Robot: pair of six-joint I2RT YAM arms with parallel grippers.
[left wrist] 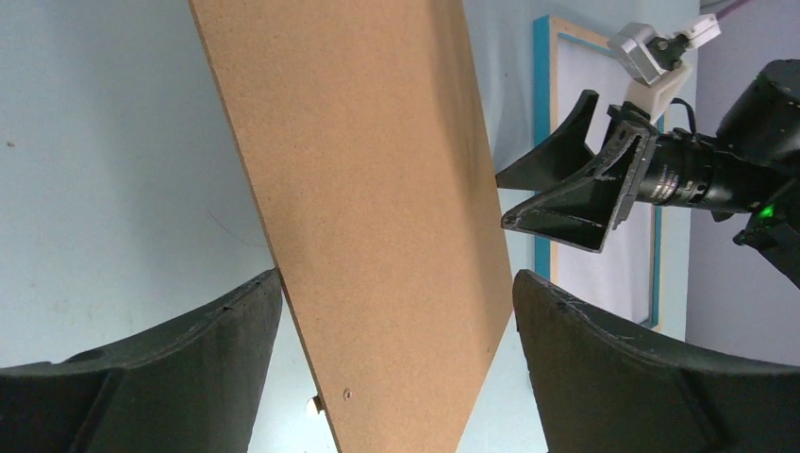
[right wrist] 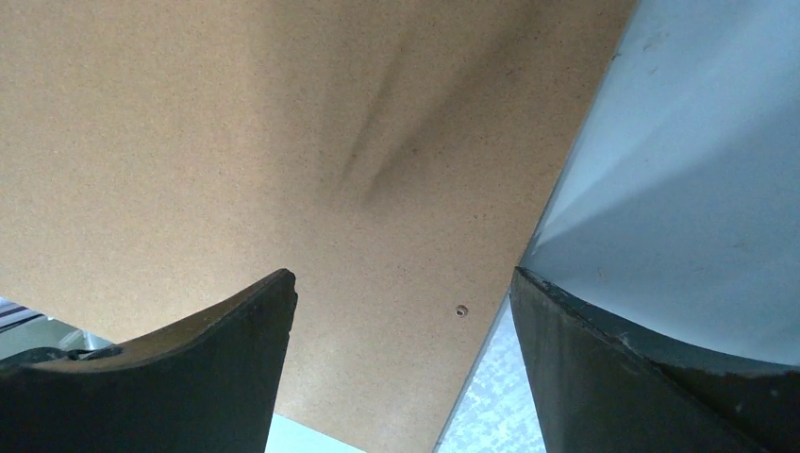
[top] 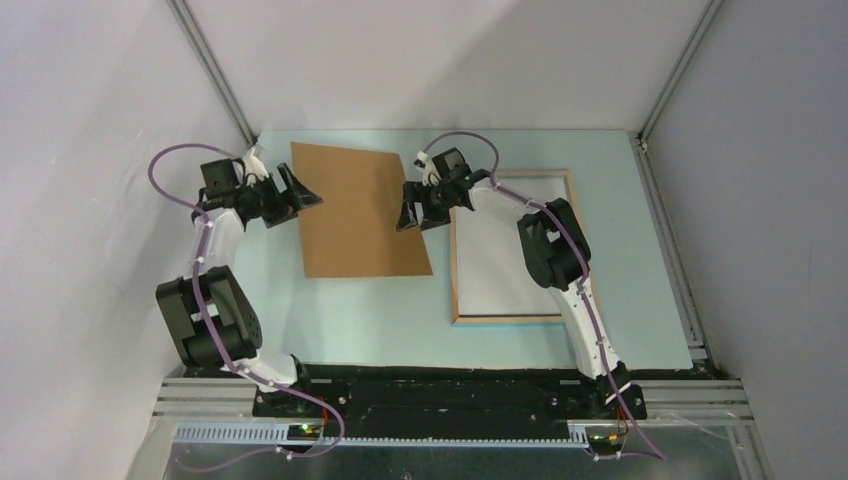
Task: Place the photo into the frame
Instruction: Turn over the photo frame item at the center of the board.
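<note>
The left pincer [top: 303,192] and right pincer [top: 408,210] are held open at opposite edges of the backing board [top: 360,210] on the table [top: 330,320]. Beside it the frame [top: 505,319] lies back up — the photo [top: 505,250] is judged to be the white sheet inside. Next, the board must be gripped and laid over.

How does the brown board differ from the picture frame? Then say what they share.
The brown board is one plain brown surface; the frame is a thin wood-and-blue border around a white centre. The board sits askew to the edges of the table; the frame lies nearly square to them. Both are flat rectangles of similar size.
</note>
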